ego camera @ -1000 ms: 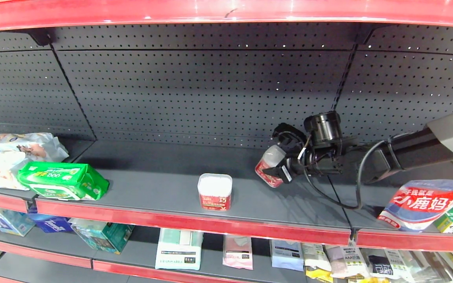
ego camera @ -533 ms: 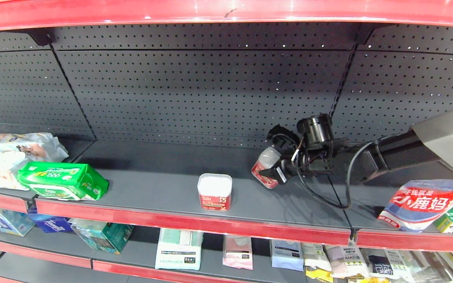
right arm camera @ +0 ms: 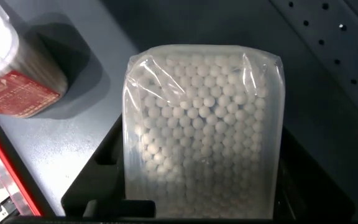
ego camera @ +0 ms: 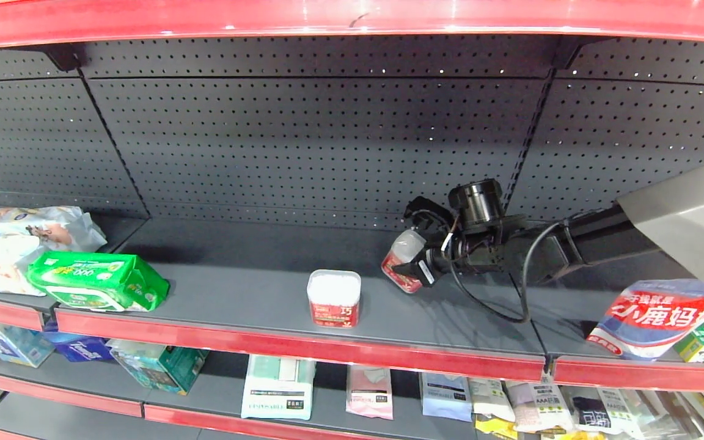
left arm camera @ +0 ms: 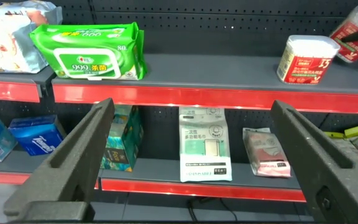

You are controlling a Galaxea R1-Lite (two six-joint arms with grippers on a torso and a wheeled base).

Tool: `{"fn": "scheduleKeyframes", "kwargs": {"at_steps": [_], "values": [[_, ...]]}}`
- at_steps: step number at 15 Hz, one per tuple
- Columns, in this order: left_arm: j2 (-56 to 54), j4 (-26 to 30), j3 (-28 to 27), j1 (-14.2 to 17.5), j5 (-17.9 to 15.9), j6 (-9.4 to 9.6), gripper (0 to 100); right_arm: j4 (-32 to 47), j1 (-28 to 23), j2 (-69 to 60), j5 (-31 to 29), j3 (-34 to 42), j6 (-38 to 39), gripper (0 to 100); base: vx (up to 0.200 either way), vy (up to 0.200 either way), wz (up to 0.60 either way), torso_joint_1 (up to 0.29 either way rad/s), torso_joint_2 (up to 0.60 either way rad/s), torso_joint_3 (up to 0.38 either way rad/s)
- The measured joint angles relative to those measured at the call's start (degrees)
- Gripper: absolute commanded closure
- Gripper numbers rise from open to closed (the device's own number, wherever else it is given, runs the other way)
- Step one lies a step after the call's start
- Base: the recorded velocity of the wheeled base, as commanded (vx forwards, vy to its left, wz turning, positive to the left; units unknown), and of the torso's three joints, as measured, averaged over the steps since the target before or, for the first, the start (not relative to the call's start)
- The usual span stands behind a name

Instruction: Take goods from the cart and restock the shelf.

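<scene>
Right gripper (ego camera: 418, 267) been shifted left, clamped on tilted swab tub (ego camera: 401, 253); best uprighted, set beside standing tub (ego camera: 333, 297), tbh.

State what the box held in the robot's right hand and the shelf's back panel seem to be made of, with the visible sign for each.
Held box: seemingly clear glossy plastic; white round tips show through, and its wrap creases and glints.
Back panel: probably painted sheet metal, matt dark grey; even rows of punched holes.

The shelf (ego camera: 248, 269) is dull grey metal, its front edge (ego camera: 297, 347) shiny red. The tub (ego camera: 402, 260) above the shelf is clear plastic.
</scene>
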Motion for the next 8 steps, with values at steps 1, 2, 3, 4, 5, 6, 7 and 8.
{"fn": "scheduleKeyframes", "kwargs": {"at_steps": [1, 2, 3, 4, 5, 6, 7, 8], "values": [[0.0, 0.0, 0.0, 0.0, 0.0, 0.0, 0, 0.0, 0.1, 0.1, 0.2, -0.2, -0.1, 100, 0.0, 0.0, 0.0, 0.0, 0.0, 0.0], [0.0, 0.0, 0.0, 0.0, 0.0, 0.0, 0, 0.0, 0.1, 0.2, 0.3, -0.4, -0.2, 100, 0.0, 0.0, 0.0, 0.0, 0.0, 0.0], [0.0, 0.0, 0.0, 0.0, 0.0, 0.0, 0, 0.0, 0.1, 0.3, 0.5, -0.5, -0.3, 100, 0.0, 0.0, 0.0, 0.0, 0.0, 0.0], [0.0, 0.0, 0.0, 0.0, 0.0, 0.01, 0, 0.0, 0.0, 0.4, 1.1, -1.0, -0.7, 100, 0.0, 0.0, 0.0, 0.0, 0.0, 0.0], [0.0, 0.0, 0.0, 0.0, 0.0, 0.0, 0, 0.0, 0.0, 0.5, 1.4, -1.1, -1.1, 100, 0.0, 0.0, 0.0, 0.0, 0.0, 0.0], [0.0, 0.0, 0.0, 0.0, 0.0, 0.01, 0, 0.0, -0.1, 0.7, 1.6, -1.5, -1.9, 100, 0.0, 0.0, 0.0, 0.0, 0.0, 0.0], [0.0, 0.0, 0.0, 0.0, 0.0, 0.0, 0, 0.0, -0.2, 0.9, 1.7, -1.9, -2.2, 100, 0.0, 0.0, 0.0, 0.0, 0.0, 0.0], [0.0, 0.0, 0.0, 0.0, 0.0, 0.0, 0, 0.0, -0.2, 1.0, 1.7, -2.3, -2.3, 100, 0.0, 0.0, 0.0, 0.0, 0.0, 0.0]]}}
